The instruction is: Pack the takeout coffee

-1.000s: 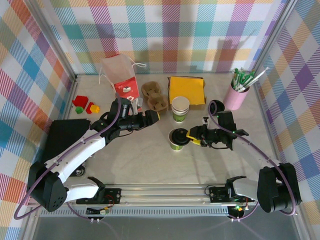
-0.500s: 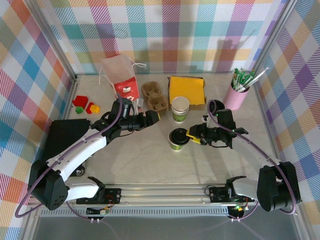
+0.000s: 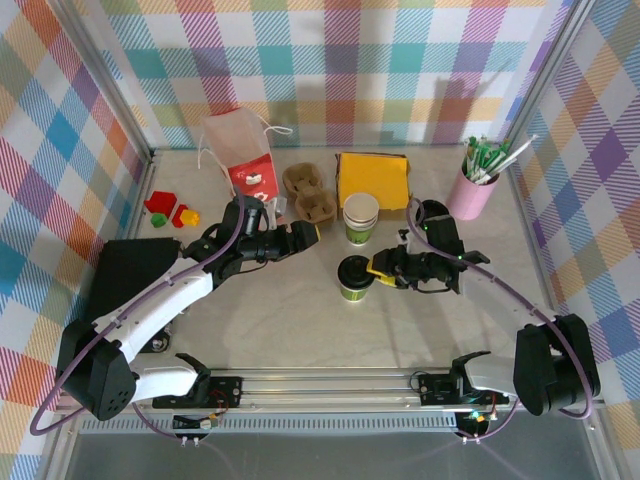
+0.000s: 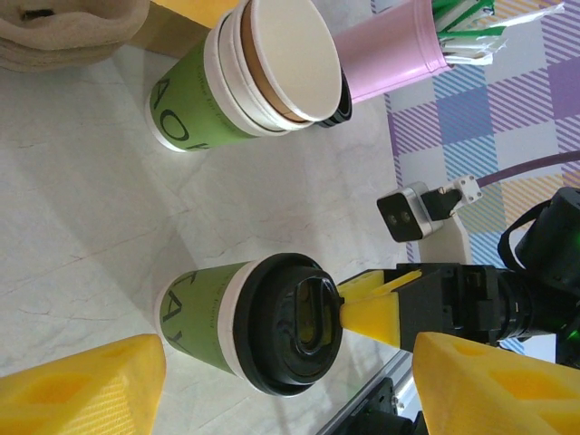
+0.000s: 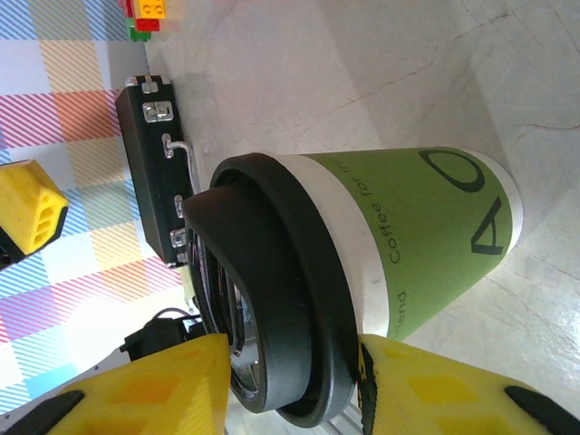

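Centrally, one lidded takeout coffee [image 3: 353,277], one cup stack [image 3: 361,219], one pink holder [image 3: 470,196]

Cup stack [image 3: 361,218] close behind coffee [image 3: 350,290]; table [image 3: 300,320] bare nearside

Cup [image 5: 426,227], green wall: large dark letters, "A" and then a round one, an O as far as it shows, running along the side. Same green wall: small print "Coffee for", the rest lost round the curve.
Stack [image 4: 186,109], green wall of the outermost cup: the same large "AO".
Bag [image 3: 240,150]: red label [image 3: 251,178] with white marks, too small to read.
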